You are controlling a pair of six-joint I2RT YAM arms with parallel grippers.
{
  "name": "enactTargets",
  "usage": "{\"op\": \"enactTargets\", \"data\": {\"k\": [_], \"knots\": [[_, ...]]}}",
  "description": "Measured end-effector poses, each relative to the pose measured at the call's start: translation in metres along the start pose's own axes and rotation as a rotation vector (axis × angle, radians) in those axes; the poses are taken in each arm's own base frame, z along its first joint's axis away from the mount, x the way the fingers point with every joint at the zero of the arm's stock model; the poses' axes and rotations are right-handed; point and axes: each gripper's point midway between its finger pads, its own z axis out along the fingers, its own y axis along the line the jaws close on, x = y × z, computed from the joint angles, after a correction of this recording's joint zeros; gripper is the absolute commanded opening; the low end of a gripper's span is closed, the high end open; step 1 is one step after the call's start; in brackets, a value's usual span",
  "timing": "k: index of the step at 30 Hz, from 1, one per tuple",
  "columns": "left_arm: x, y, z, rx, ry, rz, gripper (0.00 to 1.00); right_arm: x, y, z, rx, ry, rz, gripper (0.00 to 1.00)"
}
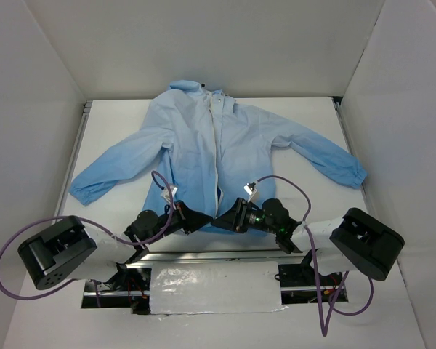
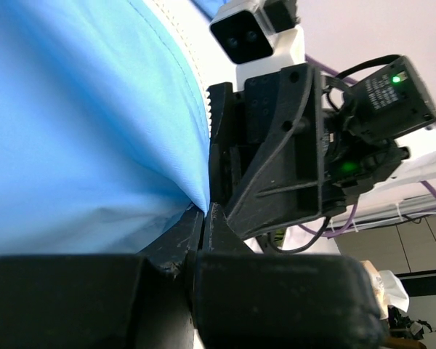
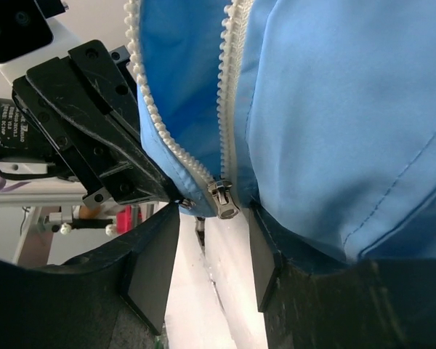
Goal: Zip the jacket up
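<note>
White walled bench (image 1: 109,123): jacket (image 1: 189,153) flat, front up, unzipped. Left fingers (image 2: 171,243) clamped on hem beside zip base. Right fingers (image 3: 156,254) half-wide, straddling slider (image 3: 223,200), not gripping. Risk: closing off-centre, pinching fabric, jamming teeth.

White table (image 1: 305,116), plain white walls (image 1: 203,43)

Light-blue jacket (image 1: 189,153), whitish zipper teeth (image 3: 176,147), silvery slider (image 3: 223,200); white table (image 1: 312,211); purple cables (image 1: 284,177).
</note>
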Motion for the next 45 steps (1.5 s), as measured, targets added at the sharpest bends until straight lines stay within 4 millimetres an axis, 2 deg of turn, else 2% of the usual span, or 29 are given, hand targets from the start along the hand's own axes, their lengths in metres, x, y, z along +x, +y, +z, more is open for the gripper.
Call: {"op": "enactTargets", "data": {"k": [4, 9, 14, 19, 26, 31, 37, 39, 41, 43, 44, 45], "knots": [[-0.003, -0.005, 0.000, 0.016, -0.012, 0.003, 0.00, -0.001, 0.007, 0.000, -0.033, -0.004, -0.011, 0.43], [-0.005, -0.007, 0.000, 0.026, -0.019, 0.003, 0.00, -0.002, 0.013, 0.000, -0.064, -0.006, -0.021, 0.41], [-0.005, -0.007, 0.000, 0.029, -0.021, 0.004, 0.00, -0.001, 0.014, -0.002, -0.074, -0.006, -0.025, 0.39], [-0.006, -0.007, -0.002, 0.029, -0.029, 0.010, 0.00, -0.002, 0.013, -0.003, -0.064, -0.013, -0.032, 0.31], [-0.014, -0.017, -0.006, 0.061, -0.058, 0.033, 0.00, -0.008, 0.016, -0.006, -0.057, -0.047, -0.064, 0.28], [-0.018, -0.023, -0.008, 0.076, -0.070, 0.053, 0.00, -0.010, 0.015, -0.006, -0.048, -0.056, -0.080, 0.17], [-0.019, -0.022, -0.009, 0.070, -0.073, 0.070, 0.00, -0.011, 0.018, -0.004, -0.054, -0.055, -0.099, 0.10], [-0.019, -0.021, -0.009, 0.068, -0.072, 0.070, 0.00, -0.011, 0.018, -0.004, -0.054, -0.056, -0.103, 0.00], [-0.019, -0.022, -0.009, 0.073, -0.075, 0.071, 0.00, -0.011, 0.015, -0.004, -0.044, -0.057, -0.107, 0.00], [-0.020, -0.023, -0.009, 0.075, -0.076, 0.071, 0.00, -0.011, 0.013, -0.004, -0.037, -0.056, -0.110, 0.13], [-0.019, -0.023, -0.009, 0.075, -0.076, 0.071, 0.00, -0.011, 0.012, -0.004, -0.033, -0.054, -0.115, 0.24], [-0.020, -0.023, -0.009, 0.074, -0.076, 0.071, 0.00, -0.010, 0.011, -0.003, -0.027, -0.052, -0.117, 0.28]]}}
